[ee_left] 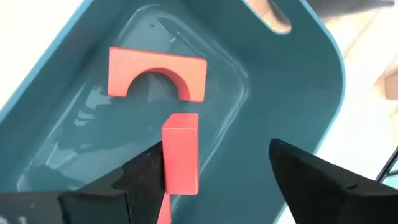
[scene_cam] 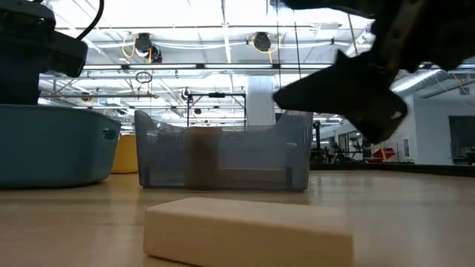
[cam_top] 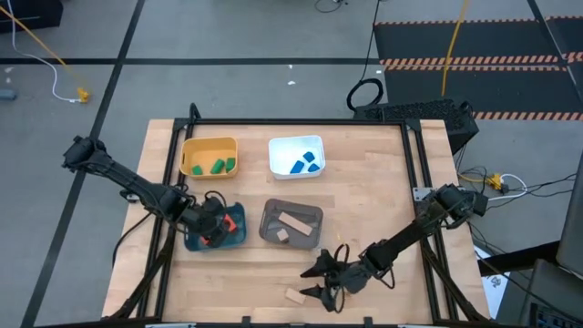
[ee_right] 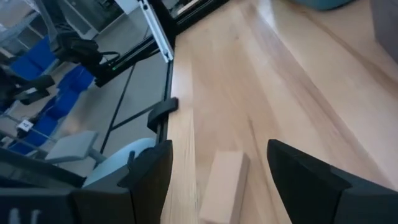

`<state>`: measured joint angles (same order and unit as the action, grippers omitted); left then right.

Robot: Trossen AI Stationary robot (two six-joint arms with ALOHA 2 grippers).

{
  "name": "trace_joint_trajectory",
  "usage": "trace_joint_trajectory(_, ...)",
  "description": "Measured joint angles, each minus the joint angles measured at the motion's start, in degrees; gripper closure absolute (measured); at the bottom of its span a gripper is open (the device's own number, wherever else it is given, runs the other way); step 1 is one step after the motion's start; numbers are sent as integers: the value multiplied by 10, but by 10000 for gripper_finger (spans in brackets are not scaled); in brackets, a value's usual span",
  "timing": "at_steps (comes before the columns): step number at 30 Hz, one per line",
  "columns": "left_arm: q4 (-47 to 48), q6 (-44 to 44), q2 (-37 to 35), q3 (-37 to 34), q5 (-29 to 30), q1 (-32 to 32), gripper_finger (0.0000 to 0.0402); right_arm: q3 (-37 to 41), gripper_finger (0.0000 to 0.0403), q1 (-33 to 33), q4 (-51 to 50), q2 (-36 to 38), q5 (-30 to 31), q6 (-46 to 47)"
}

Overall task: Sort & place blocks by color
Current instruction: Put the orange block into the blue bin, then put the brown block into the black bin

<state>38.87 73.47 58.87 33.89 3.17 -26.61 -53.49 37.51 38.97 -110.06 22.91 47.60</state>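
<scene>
Red bar (ee_left: 181, 152) between open left pincer (ee_left: 214, 177) fingers, teal bin (ee_left: 298, 81)

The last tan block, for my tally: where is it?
In the high view the tan block lies on the table's near edge, beside the open right gripper.
</scene>
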Motion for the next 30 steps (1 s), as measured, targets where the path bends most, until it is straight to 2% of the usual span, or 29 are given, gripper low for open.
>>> trace_joint_trajectory(4, -4, -11, 0, 0, -6, 0, 115, 0, 152, 14, -2, 0, 14, 9)
trace_joint_trajectory(9, -11, -32, 0, 1, -20, -4, 115, 0, 152, 20, 2, 0, 29, 11)
trace_joint_trajectory(16, 14, 44, 0, 1, -10, 21, 127, 0, 151, 18, -6, 0, 45, 8)
trace_joint_trajectory(21, 36, 78, 0, 1, 28, 56, 128, 0, 152, 16, -49, 0, 43, 42)
trace_joint_trajectory(28, 9, 43, 0, 1, 19, 64, 128, 0, 152, 34, -72, 0, 43, 53)
trace_joint_trajectory(30, -2, 34, 0, 1, 18, 64, 128, -1, 151, 42, -72, 0, 67, 41)
